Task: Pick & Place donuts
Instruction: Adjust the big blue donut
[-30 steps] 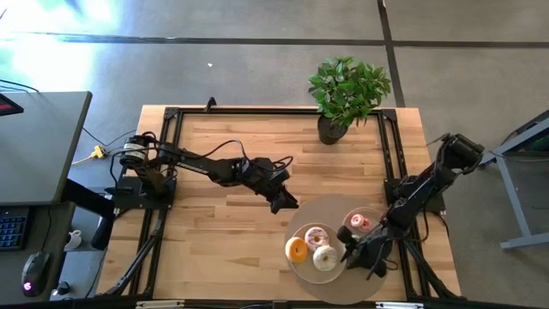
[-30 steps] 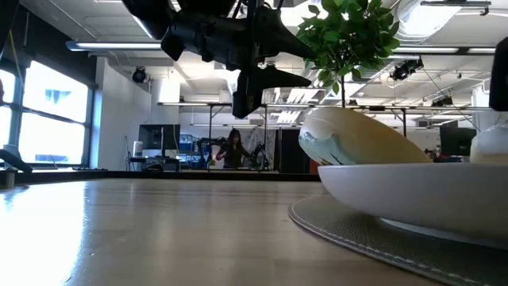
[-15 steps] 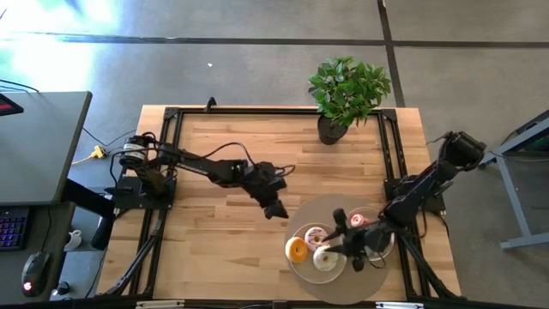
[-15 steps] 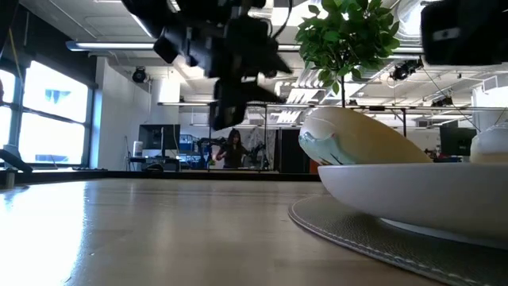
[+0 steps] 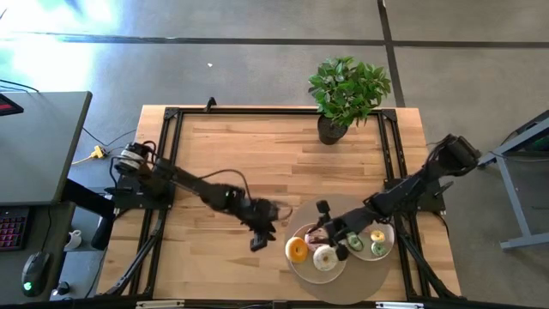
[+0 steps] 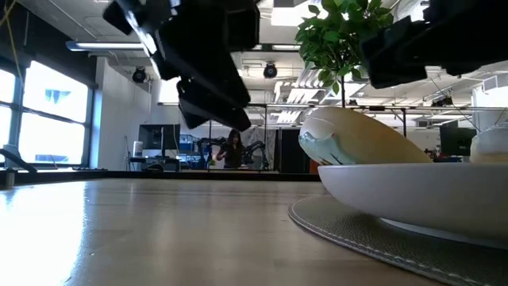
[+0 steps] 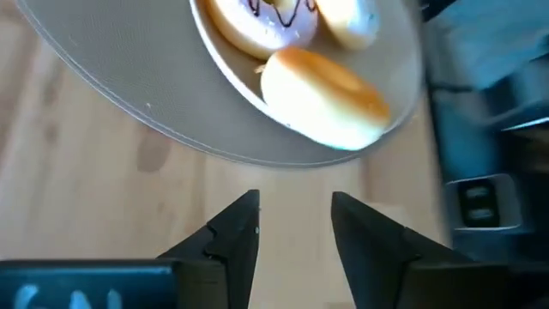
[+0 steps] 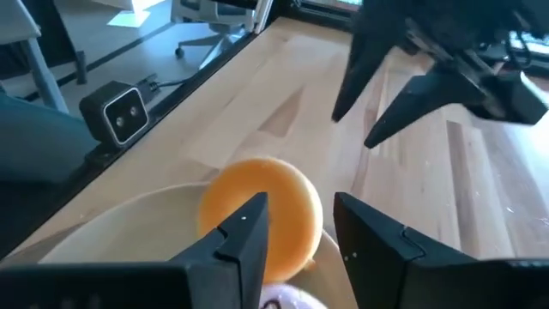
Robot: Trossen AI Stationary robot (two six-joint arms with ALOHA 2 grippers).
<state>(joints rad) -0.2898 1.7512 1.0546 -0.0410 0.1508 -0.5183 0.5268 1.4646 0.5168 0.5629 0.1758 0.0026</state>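
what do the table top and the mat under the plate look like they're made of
Table top: looks like wood with a light matte finish, showing plank seams and grain. Mat: grey, finely pebbled with a stitched edge, possibly leather or an imitation; the look leaves it open.

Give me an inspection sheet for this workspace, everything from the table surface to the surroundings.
Surface: wooden table, round grey mat near the right front.
Job's things: orange donut, white donut and pink-iced donut on one beige plate; at least three donuts on a second plate.
Clutter: potted green plant at the back.
Grippers: left gripper open beside the mat; right gripper open above the pink-iced donut.
Cables: yellow cable left of the table.
Surroundings: a person far behind.
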